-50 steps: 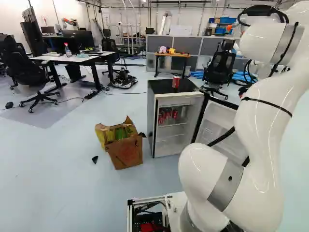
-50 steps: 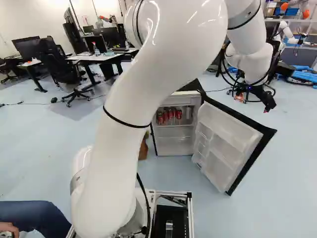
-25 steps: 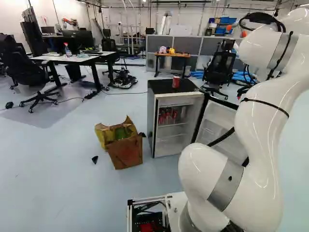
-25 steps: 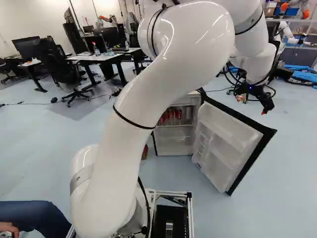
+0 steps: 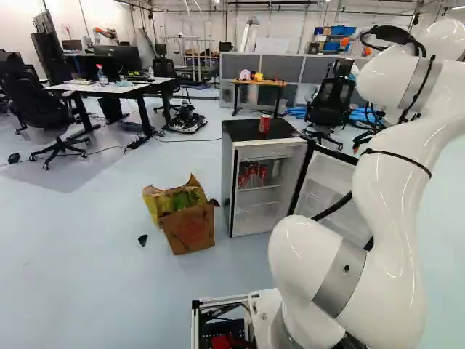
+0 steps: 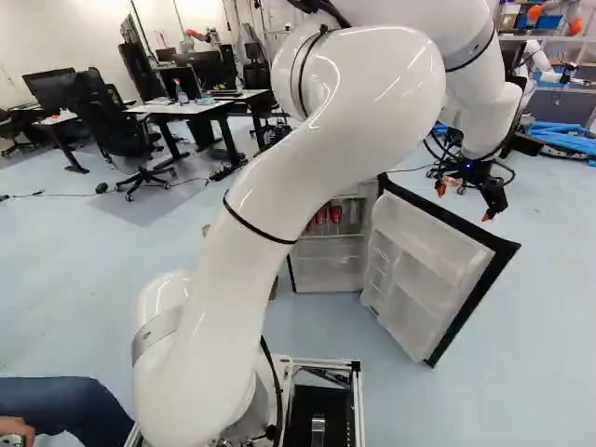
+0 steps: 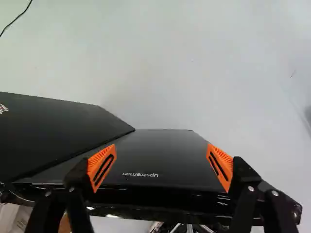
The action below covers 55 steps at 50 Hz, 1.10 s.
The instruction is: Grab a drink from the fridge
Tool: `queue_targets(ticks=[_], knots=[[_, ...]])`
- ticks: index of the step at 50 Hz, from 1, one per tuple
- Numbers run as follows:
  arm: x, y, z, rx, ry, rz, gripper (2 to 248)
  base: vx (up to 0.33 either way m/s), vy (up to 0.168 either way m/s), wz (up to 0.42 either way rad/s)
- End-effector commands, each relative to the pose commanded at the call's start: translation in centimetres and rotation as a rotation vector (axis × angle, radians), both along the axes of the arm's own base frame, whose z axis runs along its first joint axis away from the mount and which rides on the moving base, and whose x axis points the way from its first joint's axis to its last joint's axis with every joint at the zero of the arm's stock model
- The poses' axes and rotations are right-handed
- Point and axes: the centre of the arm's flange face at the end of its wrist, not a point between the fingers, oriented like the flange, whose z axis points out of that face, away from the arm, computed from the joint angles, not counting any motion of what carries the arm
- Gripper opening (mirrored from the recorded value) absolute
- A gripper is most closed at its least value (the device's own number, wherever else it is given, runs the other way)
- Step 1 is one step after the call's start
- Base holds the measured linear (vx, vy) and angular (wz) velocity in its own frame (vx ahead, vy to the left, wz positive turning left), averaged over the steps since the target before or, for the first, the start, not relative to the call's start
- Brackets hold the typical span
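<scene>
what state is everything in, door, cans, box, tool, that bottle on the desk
fridge door, swung wide open
tool, open, holding nothing
red can on the fridge top, upright; sealed or not, cannot tell
red cans inside the fridge, upright on a shelf
cardboard box, open at the top
bottle on the desk, upright

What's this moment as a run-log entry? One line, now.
claw: open, empty | fridge door: open | red drink cans: on shelf inside | lone red can: on fridge top
</scene>
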Motion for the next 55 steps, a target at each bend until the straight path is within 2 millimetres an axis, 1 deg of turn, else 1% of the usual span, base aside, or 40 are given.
queue_targets(ticks=[19, 36, 55], knots=[[0.7, -0.4, -2.7, 0.023, 0.019, 0.003, 247, 0.000, 0.000, 0.000], [0.6, -0.4, -2.7, 0.026, 0.021, 0.002, 247, 0.000, 0.000, 0.000], [-0.5, -0.1, -2.7, 0.047, 0.036, -0.005, 247, 0.000, 0.000, 0.000]])
